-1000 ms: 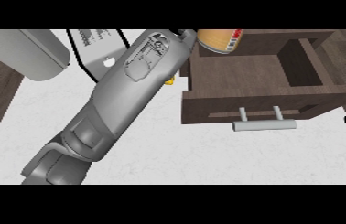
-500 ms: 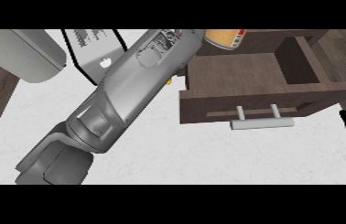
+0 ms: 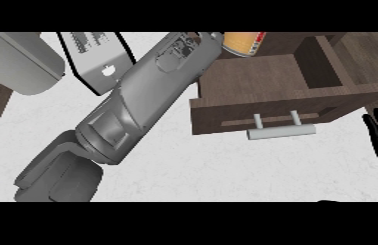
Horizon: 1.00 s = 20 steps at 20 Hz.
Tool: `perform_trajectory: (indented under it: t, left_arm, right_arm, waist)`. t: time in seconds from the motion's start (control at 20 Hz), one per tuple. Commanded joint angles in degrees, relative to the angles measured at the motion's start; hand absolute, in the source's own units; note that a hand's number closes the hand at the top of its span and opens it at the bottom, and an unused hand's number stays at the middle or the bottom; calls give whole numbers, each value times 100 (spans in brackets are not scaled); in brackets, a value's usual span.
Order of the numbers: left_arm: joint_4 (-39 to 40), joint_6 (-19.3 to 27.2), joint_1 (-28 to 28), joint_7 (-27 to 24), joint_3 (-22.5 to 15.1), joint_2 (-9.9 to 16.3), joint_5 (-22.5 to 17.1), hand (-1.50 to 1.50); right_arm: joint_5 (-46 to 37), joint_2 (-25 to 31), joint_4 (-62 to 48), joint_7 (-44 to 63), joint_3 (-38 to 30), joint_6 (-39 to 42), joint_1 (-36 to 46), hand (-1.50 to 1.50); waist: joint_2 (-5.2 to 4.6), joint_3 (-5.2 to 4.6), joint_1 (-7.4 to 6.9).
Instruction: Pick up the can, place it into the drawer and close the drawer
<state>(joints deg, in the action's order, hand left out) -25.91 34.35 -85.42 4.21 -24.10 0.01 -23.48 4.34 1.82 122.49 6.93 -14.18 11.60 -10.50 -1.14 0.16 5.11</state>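
Can (image 3: 244, 42) sits at 12 o'clock in head view, over the back-left corner of the open drawer (image 3: 258, 84); only its orange and white lower part shows, so I can't call its axis, or whether it's inside the cavity or above it. A grey forearm (image 3: 148, 96) runs on a diagonal from 7 o'clock up to 1 o'clock and ends right beside the can, on its 9 o'clock side. Left hand is cut off at the frame top: can't tell if it grips the can or is open. Right hand (image 3: 370, 134) is only a dark sliver at 3 o'clock, state unreadable. Drawer handle (image 3: 280, 131) faces 6 o'clock over the bench (image 3: 221, 174), so I'd judge closing means pushing toward 12, and the right hand is nearer to it.
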Motion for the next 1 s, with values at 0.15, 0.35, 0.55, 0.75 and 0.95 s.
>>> perform_trajectory:
  t: [0.15,0.35,0.55,0.75,0.95]
  left_arm:
    - [259,125,77,-241,-469,-1,-284,150]
    - [294,249,260,-417,-697,0,-432,150]
    - [619,277,74,-534,-873,-1,-321,150]
    - [646,514,282,-580,-1003,-1,-482,-150]
    - [573,784,393,-612,-1181,0,-584,-150]
  right_arm:
    - [-185,-5,-97,5,87,-62,118,-150]
    - [83,108,-93,76,-73,-48,372,-150]
    - [-4,78,16,159,24,-35,235,-150]
    - [79,225,2,302,-31,-31,509,-150]
    - [154,127,-22,302,34,-69,597,-150]
  waist:
    - [-6,-1,16]
    - [-40,0,151]
    - [-49,-1,168]
    - [-71,-2,235]
    - [-83,2,313]
